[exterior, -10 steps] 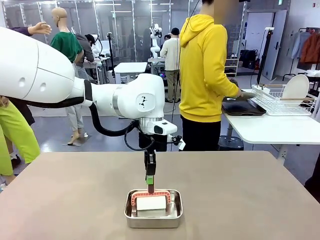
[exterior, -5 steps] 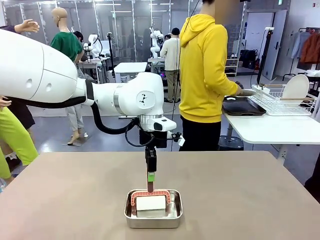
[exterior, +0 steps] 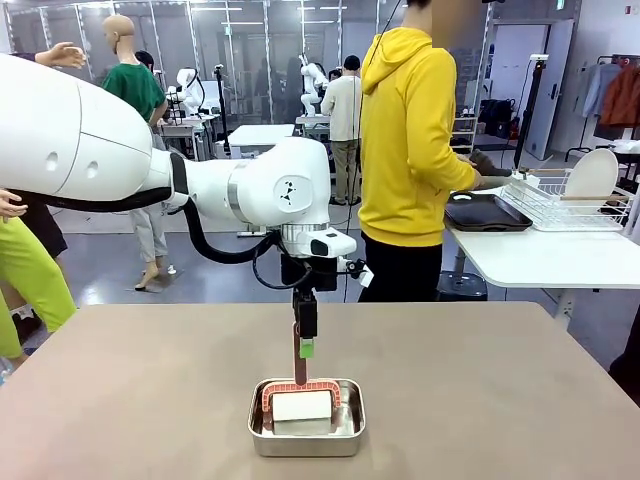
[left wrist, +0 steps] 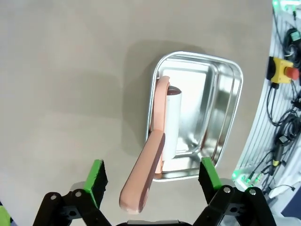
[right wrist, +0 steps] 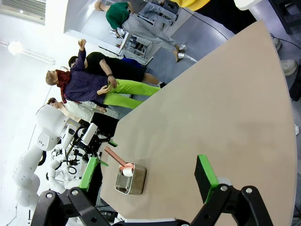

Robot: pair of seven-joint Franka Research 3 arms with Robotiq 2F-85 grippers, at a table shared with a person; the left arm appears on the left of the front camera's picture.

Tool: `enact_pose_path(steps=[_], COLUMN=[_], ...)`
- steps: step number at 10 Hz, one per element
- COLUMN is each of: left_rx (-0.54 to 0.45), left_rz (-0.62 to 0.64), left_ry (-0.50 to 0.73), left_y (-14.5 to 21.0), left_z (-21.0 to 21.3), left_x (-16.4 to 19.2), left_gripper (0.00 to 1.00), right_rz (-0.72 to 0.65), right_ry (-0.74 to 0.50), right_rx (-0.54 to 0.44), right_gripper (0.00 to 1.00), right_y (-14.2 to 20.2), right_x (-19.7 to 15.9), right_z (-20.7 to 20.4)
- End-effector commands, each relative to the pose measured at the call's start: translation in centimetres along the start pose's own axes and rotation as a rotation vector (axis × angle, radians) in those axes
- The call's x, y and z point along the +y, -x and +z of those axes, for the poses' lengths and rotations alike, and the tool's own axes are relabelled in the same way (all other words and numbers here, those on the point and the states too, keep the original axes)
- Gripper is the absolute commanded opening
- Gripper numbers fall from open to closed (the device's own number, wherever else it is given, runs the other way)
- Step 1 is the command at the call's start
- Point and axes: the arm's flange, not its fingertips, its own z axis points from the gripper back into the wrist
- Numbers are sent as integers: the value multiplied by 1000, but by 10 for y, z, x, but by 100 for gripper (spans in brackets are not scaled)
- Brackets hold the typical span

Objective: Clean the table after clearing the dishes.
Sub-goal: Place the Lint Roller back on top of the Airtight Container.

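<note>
The taupe table [exterior: 500, 400] carries a small steel pan [exterior: 306, 432] holding a white roller [exterior: 303, 405] with a salmon handle [exterior: 300, 368] that sticks up. My left gripper [exterior: 305, 345] hangs just over the pan. In the left wrist view my left gripper [left wrist: 153, 176] is open, its green pads wide on either side of the handle [left wrist: 146, 174] and apart from it. My right gripper [right wrist: 147, 176] is open with nothing in it, off the table's near right side. A dark tray [exterior: 487, 212] and a white plate [exterior: 592, 175] are on the side table.
A person in a yellow hoodie [exterior: 405, 150] stands at the far edge, turned to the white side table [exterior: 540, 260], hands by the tray. In the right wrist view the pan [right wrist: 130, 181] sits far off, near the left arm.
My left gripper has opened, let go of the roller handle and risen a little. The handle stays upright in the pan. The person's hands stayed by the tray.
</note>
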Motion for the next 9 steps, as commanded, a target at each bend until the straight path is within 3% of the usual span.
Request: enact_pose_path(steps=[1,9], left_rx=[-3,2], left_rz=[-19,-4], left_ry=[9,9], left_y=[-1,-2], left_z=[-3,-6], left_x=[2,3], left_gripper=[100,100], right_rz=[5,5], right_ry=[-2,-2], right_rx=[7,7], right_gripper=[100,100], right_y=[1,1], right_x=[3,3], right_z=[2,2])
